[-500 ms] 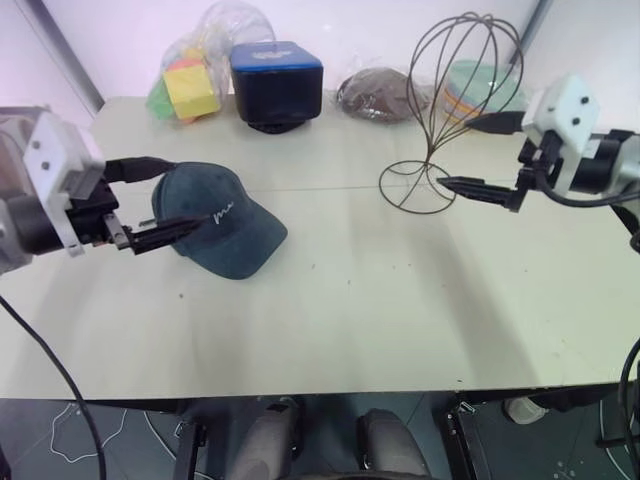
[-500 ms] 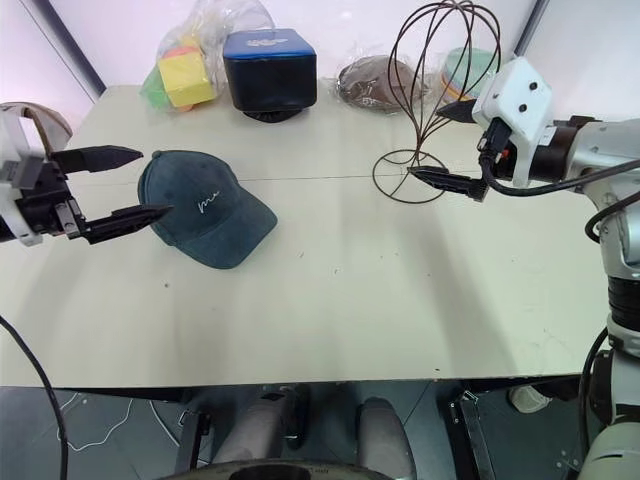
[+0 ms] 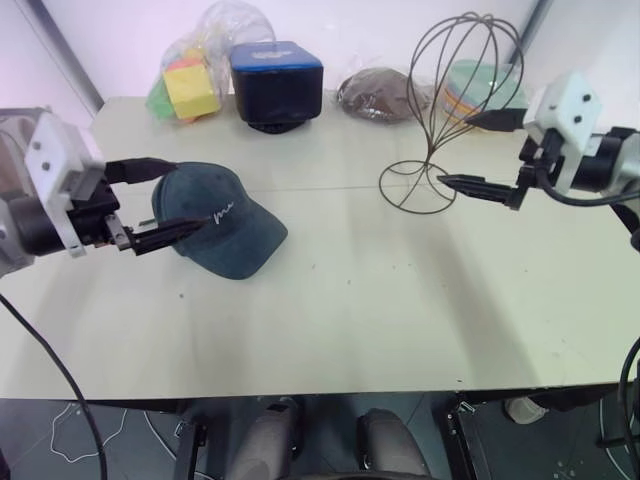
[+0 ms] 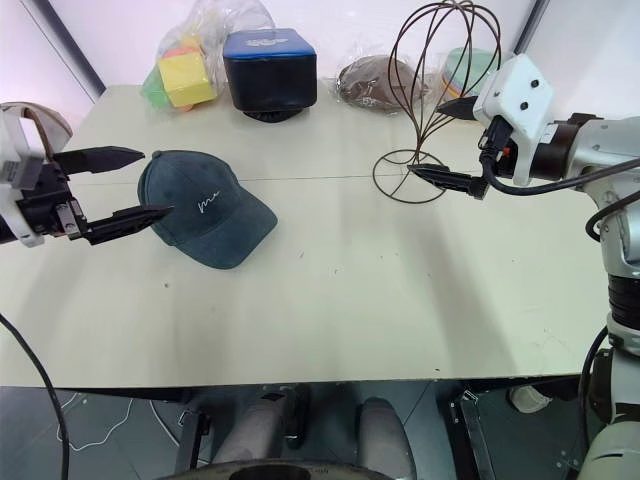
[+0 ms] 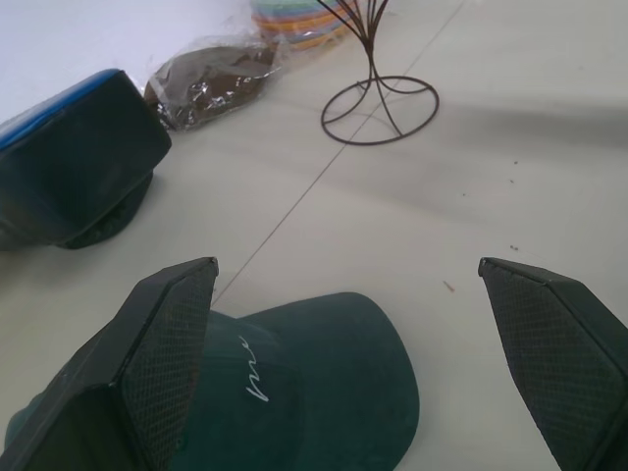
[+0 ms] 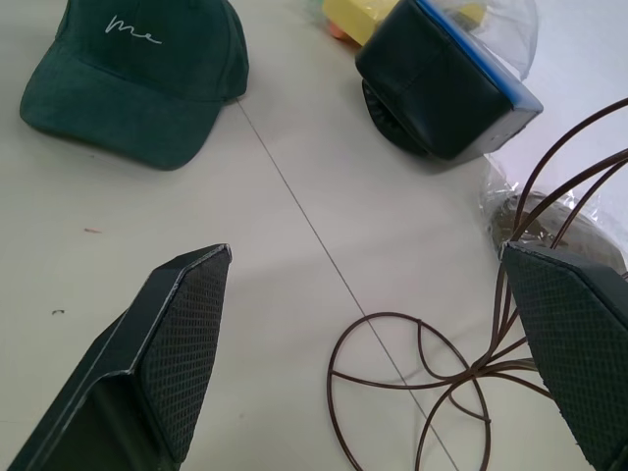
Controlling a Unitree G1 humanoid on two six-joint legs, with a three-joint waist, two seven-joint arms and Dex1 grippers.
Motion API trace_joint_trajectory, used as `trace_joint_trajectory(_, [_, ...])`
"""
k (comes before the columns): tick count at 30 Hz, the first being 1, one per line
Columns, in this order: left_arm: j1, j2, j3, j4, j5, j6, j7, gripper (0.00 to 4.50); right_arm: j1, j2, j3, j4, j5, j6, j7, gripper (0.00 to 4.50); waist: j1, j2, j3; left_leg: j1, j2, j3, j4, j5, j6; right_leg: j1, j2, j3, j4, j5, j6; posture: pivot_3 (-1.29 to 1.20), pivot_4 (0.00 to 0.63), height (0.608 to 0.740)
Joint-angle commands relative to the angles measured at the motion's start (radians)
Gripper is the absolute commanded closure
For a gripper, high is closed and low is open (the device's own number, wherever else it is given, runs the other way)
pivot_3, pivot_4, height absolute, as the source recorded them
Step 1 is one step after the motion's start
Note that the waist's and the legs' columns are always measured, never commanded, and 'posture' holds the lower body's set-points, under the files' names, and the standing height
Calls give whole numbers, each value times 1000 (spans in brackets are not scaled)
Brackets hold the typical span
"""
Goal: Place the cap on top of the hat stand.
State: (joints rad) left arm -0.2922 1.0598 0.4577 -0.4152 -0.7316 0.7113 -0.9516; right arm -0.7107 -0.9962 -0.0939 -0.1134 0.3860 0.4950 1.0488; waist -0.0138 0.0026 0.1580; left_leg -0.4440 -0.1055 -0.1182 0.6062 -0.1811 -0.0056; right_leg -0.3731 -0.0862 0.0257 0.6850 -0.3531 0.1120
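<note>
The dark teal cap lies flat on the table's left half, brim toward the front right, white script on its front. My left gripper stands open at the cap's rear, both fingers well above the table; in the left wrist view the cap sits low between the fingers. The wire hat stand is upright at the back right and bare, its ring base on the table. My right gripper is open just right of the stand's stem, holding nothing.
Along the back edge stand a plastic bag of coloured blocks, a dark blue box, a brown lump in plastic and stacked coloured bowls behind the stand. The table's pale surface stretches in front.
</note>
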Motion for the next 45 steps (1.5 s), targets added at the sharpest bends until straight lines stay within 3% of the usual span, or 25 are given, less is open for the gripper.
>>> trace_joint_trajectory(1, [-27,15,21,-18,-8,-18,6,10,-24,0,-16,-21,2,-10,-4,0,0,0,0,0,0,0,0,0,0,0,0,0,0,0,0,0,150,740])
trace_joint_trajectory(28, [-46,21,-33,-33,26,-29,6,10,-16,-6,-23,-31,-2,-7,-11,0,0,0,0,0,0,0,0,0,0,0,0,0,0,0,0,0,150,740])
trace_joint_trajectory(34, [-27,-37,-201,-124,181,-112,103,10,-5,6,-20,-42,-2,-4,-22,0,1,0,0,0,0,0,0,0,0,0,0,0,0,0,0,0,150,740])
trace_joint_trajectory(45, [42,-200,-563,-233,697,-178,463,10,38,24,-31,-84,10,21,-38,0,3,-2,1,0,0,0,0,0,0,1,0,0,0,0,0,0,150,740])
